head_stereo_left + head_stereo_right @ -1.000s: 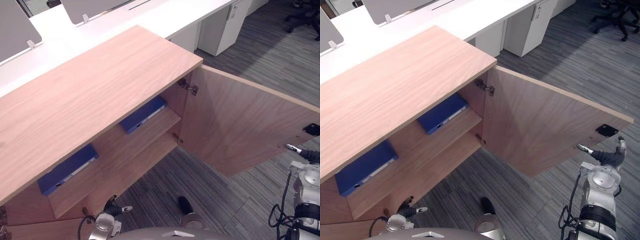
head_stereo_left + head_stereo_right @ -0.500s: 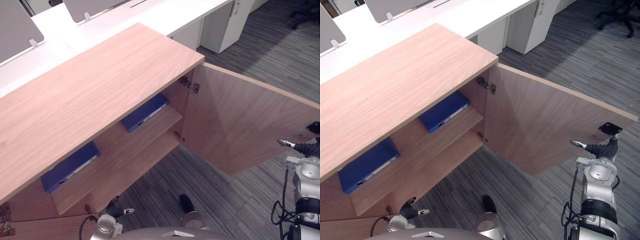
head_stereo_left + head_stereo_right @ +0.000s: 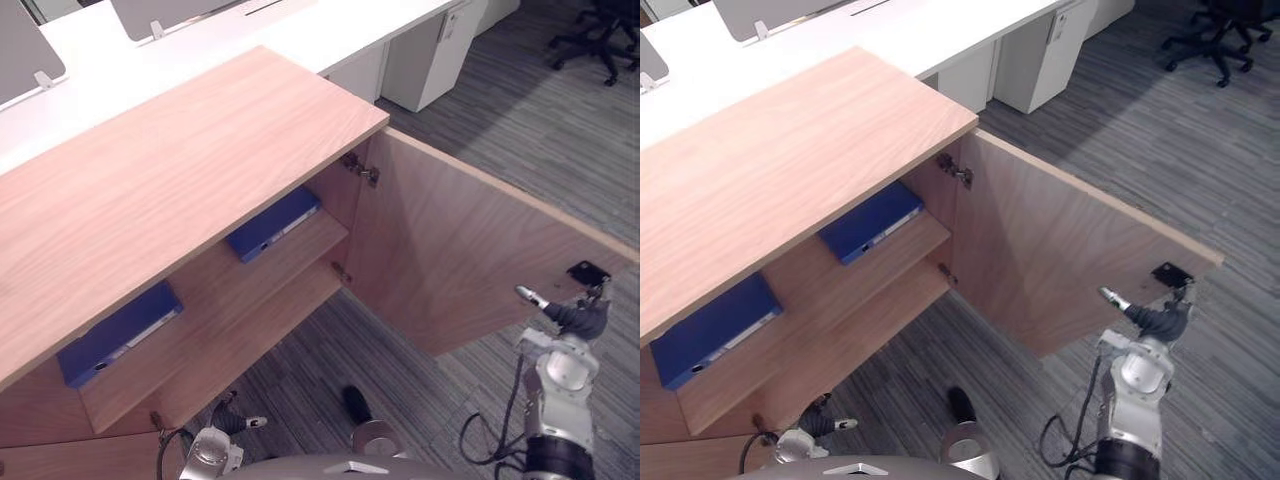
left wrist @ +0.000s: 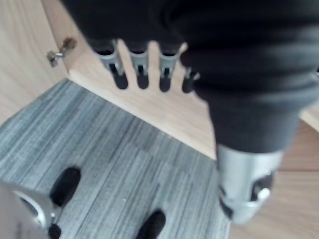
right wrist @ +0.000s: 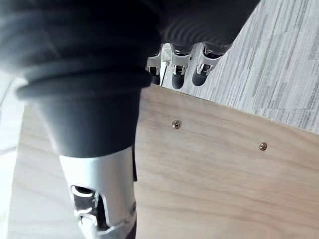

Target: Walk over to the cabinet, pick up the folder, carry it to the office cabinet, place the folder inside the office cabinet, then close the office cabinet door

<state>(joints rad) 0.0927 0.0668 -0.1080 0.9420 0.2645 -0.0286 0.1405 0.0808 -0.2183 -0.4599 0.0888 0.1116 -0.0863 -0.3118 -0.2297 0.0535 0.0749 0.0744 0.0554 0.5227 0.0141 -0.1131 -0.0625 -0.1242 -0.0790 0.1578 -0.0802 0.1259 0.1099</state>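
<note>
Evidently the right hand point(image 3: 1155, 320), straight-fingered and empty, lay at the door's point(image 3: 1040, 250) free edge. Left hand point(image 4: 141, 69), open, hung farther off.

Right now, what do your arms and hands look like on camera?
Both arms are silver-grey. The left hand and the right hand each wear a dark ribbed cover over the back and wrist. Silver fingers with dark tips sit in a row beside it, with a silver thumb apart.
</note>
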